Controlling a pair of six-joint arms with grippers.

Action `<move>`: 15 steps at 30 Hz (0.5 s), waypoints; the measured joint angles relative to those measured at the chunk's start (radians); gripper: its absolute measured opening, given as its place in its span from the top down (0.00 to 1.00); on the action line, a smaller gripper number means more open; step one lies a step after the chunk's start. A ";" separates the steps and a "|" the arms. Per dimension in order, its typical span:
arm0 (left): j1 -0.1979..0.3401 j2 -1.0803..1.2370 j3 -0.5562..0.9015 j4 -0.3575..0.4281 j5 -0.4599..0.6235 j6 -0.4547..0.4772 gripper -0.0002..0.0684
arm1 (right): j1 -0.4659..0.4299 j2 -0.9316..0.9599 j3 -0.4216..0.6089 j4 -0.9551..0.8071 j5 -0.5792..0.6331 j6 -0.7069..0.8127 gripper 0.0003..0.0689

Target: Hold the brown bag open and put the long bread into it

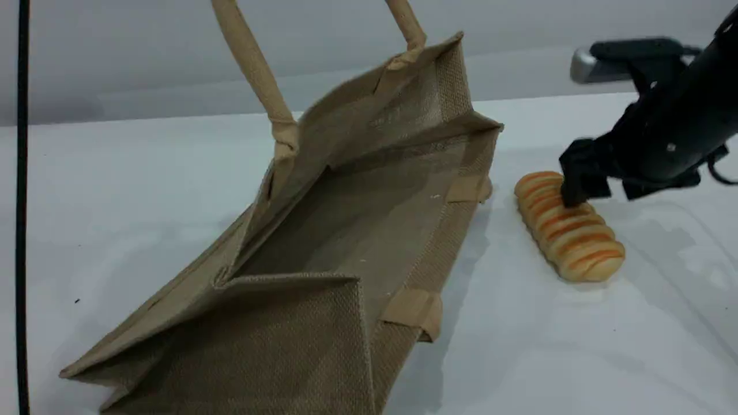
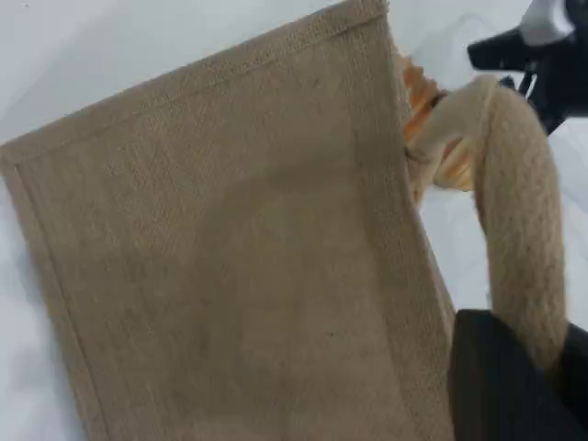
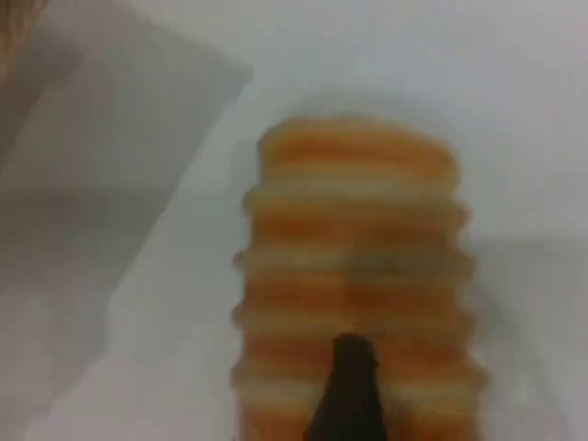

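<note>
The brown bag [image 1: 346, 219] leans tilted on the white table, its mouth gaping toward the camera. One beige handle [image 1: 253, 69] is pulled up out of the top of the scene view. In the left wrist view that handle [image 2: 514, 202] runs into my left gripper [image 2: 542, 358], which is shut on it above the bag's side panel [image 2: 230, 248]. The long bread [image 1: 576, 236], golden with orange stripes, lies right of the bag. My right gripper [image 1: 576, 184] is open at the loaf's far end, and one dark fingertip [image 3: 349, 395] hangs low over the bread [image 3: 354, 239].
A black cable [image 1: 22, 207] runs down the scene's left edge. A grey and black wrist camera is mounted on the right arm. Bare white table [image 1: 548, 346] lies in front of the bread.
</note>
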 joint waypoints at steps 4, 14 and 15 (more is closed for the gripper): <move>0.000 0.000 0.000 0.000 0.000 -0.002 0.87 | 0.000 0.032 -0.026 0.000 0.030 -0.020 0.23; 0.000 0.000 0.000 0.000 0.000 -0.017 0.87 | 0.000 0.073 -0.059 0.008 0.124 -0.050 0.34; 0.000 0.000 0.000 0.000 0.000 -0.017 0.87 | 0.000 0.073 -0.059 0.008 0.133 -0.053 0.39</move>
